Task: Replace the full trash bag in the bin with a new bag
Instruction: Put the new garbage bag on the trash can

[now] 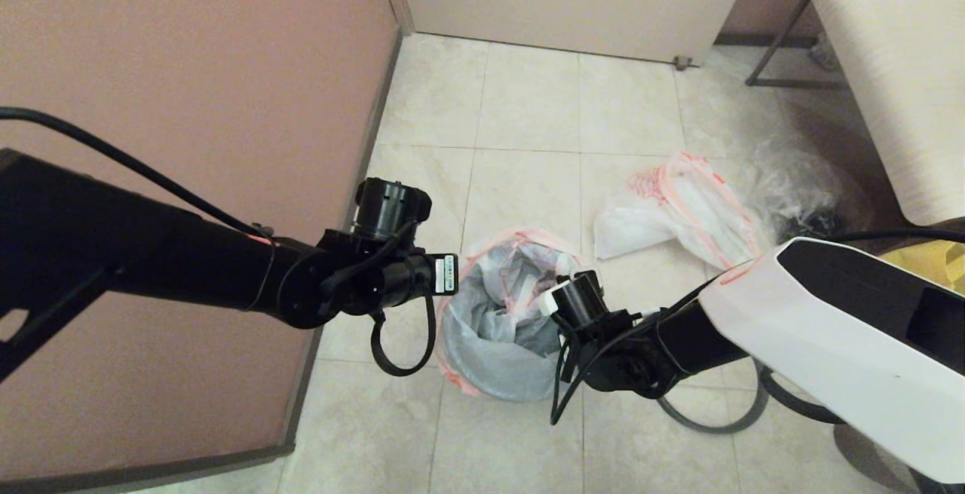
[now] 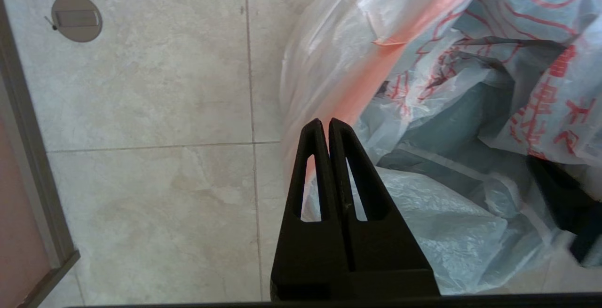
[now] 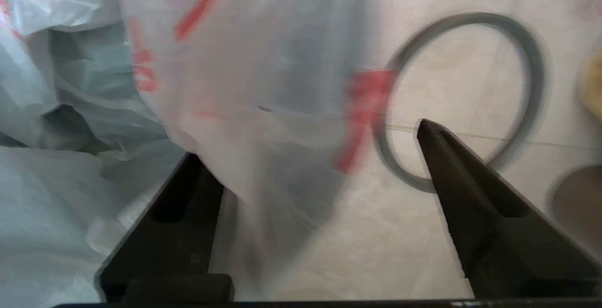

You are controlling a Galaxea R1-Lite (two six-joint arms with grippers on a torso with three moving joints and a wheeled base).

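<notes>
Left end effector point(image 2: 325, 122) pinches the new bag's point(image 1: 501, 283) rim closed; right end effector point(image 3: 312, 146) gapes around it.

You see the new bag point(image 1: 501, 313) as thin white plastic with orange-red lettering and an orange edge. The full trash bag point(image 1: 682, 211) is translucent white with an orange band. The hoop point(image 3: 463, 96) is grey, the floor point(image 1: 528, 117) mottled beige tile.

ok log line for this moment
new bag: lining bin | left claw: shut at bag edge | right claw: open around bag film | grey hoop: on floor
</notes>
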